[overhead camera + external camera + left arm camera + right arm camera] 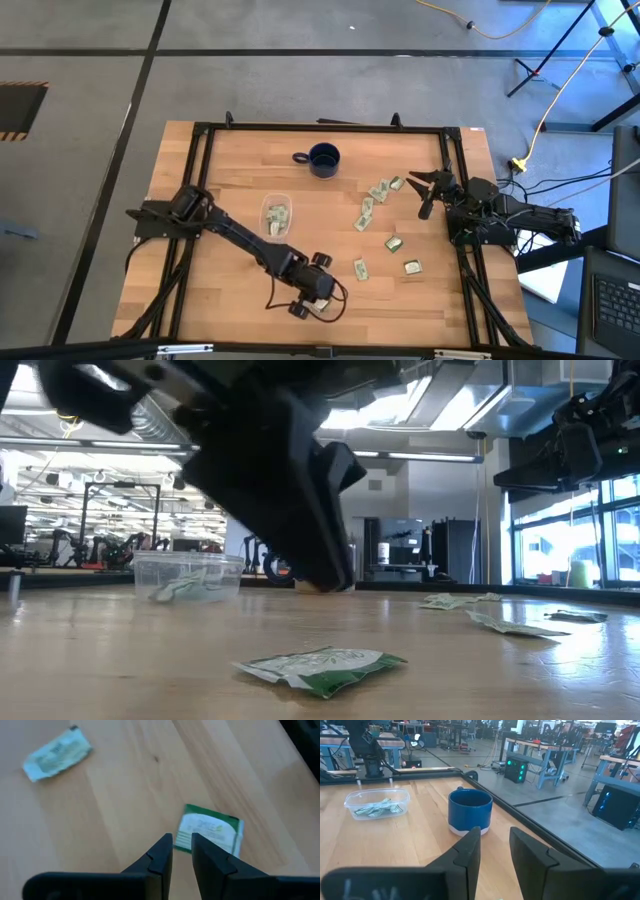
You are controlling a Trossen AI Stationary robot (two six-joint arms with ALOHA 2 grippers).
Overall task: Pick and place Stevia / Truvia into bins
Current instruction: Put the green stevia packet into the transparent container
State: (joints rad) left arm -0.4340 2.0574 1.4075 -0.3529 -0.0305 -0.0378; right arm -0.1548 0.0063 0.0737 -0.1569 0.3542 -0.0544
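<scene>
Stevia sachets (pixel 378 190) lay scattered on the table (pixel 240 290), several already in the clear tub (pixel 277 215). Left gripper (pixel 182 851) hovered slightly parted, empty, over one sachet (pixel 212 831); right gripper (pixel 495 845) waited, parted and empty.

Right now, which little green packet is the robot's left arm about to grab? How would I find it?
Look at the wooden table and follow the left arm toward the near edge, where its pincer points down, slightly open. Just past its tips lies one Truvia sachet, flat on the wood. Unlike the sachets clustered by the blue mug, it lies nearest that pincer.
</scene>
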